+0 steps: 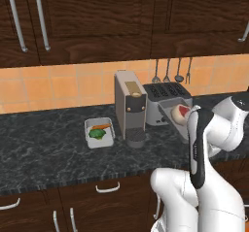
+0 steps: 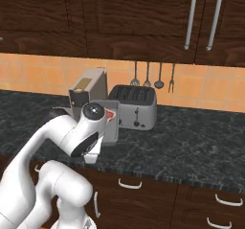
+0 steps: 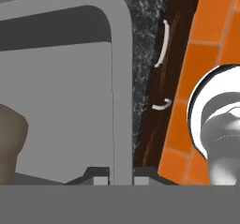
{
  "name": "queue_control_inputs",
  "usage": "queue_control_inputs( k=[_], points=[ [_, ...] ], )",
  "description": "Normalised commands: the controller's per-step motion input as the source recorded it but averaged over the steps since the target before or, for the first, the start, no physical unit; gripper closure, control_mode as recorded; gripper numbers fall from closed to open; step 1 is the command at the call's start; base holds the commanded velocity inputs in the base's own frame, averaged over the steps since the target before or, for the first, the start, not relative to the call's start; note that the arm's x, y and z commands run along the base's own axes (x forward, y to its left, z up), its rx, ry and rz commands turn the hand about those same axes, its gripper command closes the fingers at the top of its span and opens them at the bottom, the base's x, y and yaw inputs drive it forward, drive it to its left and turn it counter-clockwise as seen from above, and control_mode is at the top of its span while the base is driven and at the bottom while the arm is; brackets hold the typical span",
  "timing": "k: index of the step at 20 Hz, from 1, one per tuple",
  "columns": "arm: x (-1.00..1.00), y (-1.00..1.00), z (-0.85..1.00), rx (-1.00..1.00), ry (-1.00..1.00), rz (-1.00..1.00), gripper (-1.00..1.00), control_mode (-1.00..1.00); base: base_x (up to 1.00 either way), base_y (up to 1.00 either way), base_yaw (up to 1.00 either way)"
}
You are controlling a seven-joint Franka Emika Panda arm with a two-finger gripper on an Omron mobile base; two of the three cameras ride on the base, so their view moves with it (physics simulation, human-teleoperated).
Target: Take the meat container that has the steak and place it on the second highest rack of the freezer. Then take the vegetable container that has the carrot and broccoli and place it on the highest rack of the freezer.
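The meat container [image 1: 178, 113] with the red steak [image 1: 183, 111] is lifted off the dark marble bench [image 1: 44, 143], in front of the toaster [image 1: 163, 100] and partly behind the arm. In the hand view its grey rim [image 3: 121, 78] runs between the two dark tips, so the jaws hold it by the wall. The vegetable container [image 1: 99, 131], with carrot [image 1: 100, 126] and broccoli [image 1: 97, 134], lies on the bench left of the coffee machine [image 1: 130, 105].

Even, soft rendered light fills all three views, with no glare. The dark cabinets [image 1: 97, 12] read dim against the bright orange backsplash [image 1: 58, 88]. Faint shadows sit under the coffee machine [image 1: 130, 105]. Low resolution softens edges; the hand view looks slightly blurred.
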Motion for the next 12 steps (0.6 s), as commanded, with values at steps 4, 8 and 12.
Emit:
queue_control_inputs(
  k=[4,8,12],
  points=[
    [-0.12,0.52,0.19,0.00,0.00,-0.01,1.00,-1.00,0.00,0.00,0.00],
    [-0.13,0.17,0.08,-0.05,0.00,-0.01,1.00,-1.00,0.00,0.00,0.00],
    [-0.06,0.00,0.00,0.00,0.00,-0.01,1.00,-1.00,0.00,0.00,0.00]
  ],
)
